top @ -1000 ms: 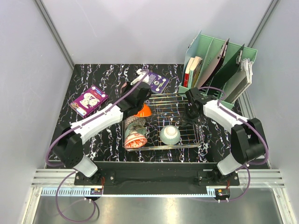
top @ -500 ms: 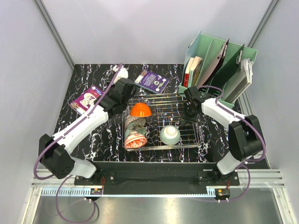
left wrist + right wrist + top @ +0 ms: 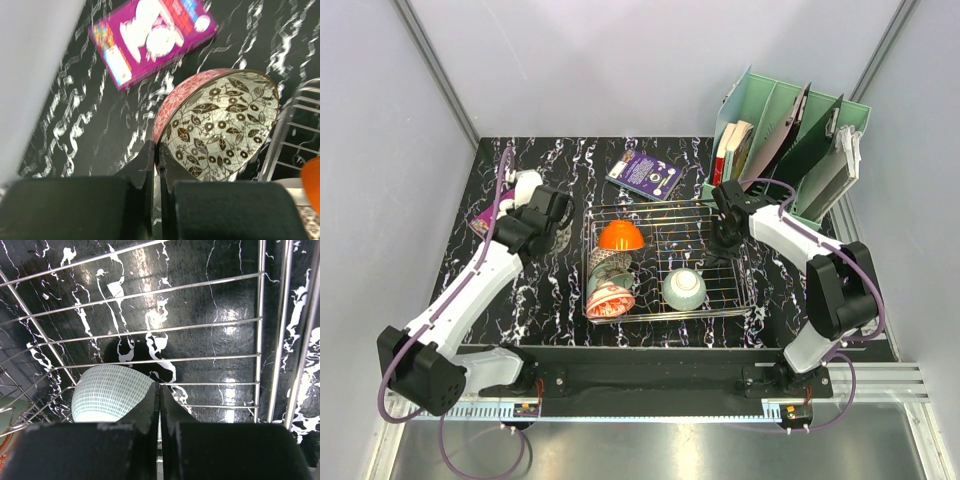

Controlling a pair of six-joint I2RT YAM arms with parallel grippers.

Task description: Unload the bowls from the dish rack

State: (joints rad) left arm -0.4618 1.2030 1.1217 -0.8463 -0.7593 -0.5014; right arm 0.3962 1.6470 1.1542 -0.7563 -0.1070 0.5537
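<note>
Pink floral bowl point(image 3: 220, 125), gripped by left pincer point(image 3: 156, 148), has cleared the dish rack point(image 3: 665, 240).

Robotics lab cell: grey panel walls point(image 3: 640, 60), aluminium rails point(image 3: 650, 412), two arms point(image 3: 470, 290) mounted on a rail in front of marbled table point(image 3: 550, 305)

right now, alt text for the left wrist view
The left gripper pinches the rim of a floral bowl, pink outside, dark leaves inside, over a black marbled table. A purple box lies behind it; the rack and an orange bowl show at the right edge.
</note>
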